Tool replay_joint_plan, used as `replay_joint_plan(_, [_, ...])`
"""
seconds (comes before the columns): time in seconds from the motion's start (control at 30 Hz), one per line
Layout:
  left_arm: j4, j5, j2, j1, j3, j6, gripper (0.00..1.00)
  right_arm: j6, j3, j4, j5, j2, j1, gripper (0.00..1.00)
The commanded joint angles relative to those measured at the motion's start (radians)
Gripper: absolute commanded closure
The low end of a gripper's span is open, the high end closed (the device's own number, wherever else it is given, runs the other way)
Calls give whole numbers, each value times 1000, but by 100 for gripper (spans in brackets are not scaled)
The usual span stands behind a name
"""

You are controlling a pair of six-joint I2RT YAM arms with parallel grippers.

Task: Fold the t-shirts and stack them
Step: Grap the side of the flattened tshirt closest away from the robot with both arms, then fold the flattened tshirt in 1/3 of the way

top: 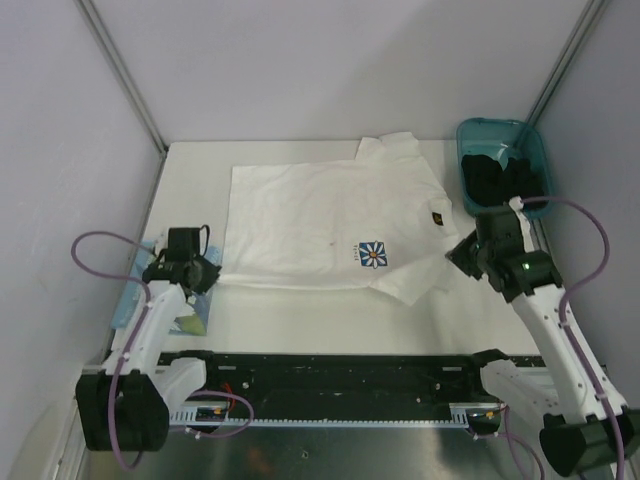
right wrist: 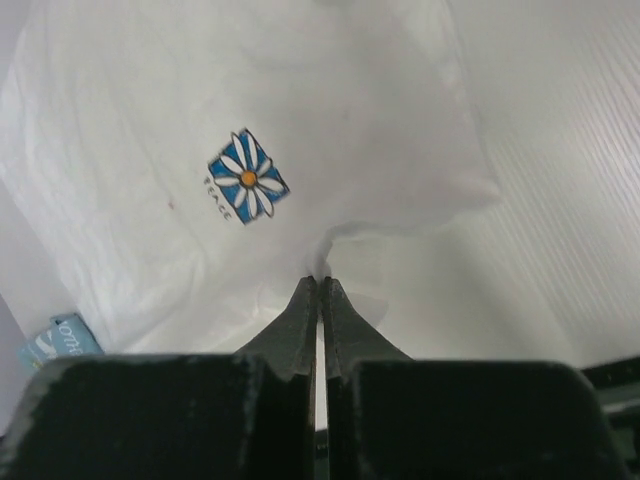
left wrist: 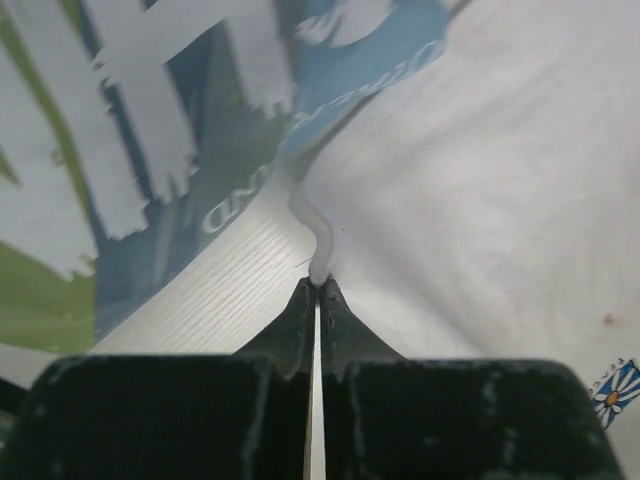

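Observation:
A white t-shirt [top: 320,220] with a blue daisy print [top: 373,254] lies spread flat across the middle of the table. My left gripper [top: 207,272] is shut on a pinched fold at the shirt's near-left corner [left wrist: 318,262]. My right gripper [top: 458,252] is shut on the shirt's near-right edge [right wrist: 330,245], with the daisy print [right wrist: 247,176] just beyond its tips. A second t-shirt [left wrist: 190,130] with a light-blue graphic and white letters lies under the left arm at the table's left edge [top: 178,318].
A teal bin [top: 478,136] holding dark items stands at the back right, just behind the right arm. Grey enclosure walls close in the table on the left, back and right. The arms' black base rail [top: 340,375] runs along the near edge.

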State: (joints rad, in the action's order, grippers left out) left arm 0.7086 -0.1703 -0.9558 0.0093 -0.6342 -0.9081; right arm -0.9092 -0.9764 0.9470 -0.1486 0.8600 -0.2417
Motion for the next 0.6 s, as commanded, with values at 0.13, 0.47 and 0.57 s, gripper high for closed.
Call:
replay_joint_plan(0.13, [-144, -15, -279, -55, -215, 110, 100, 213, -102, -314, -77, 276, 3, 100])
replay_joint_plan(0.47, [-192, -32, -591, -63, -429, 156, 100, 283, -191, -527, -107, 561, 37, 100])
replay_joint_plan(0.57, [-195, -44, -640, -63, -472, 165, 100, 286, -207, -557, -104, 608, 62, 100])
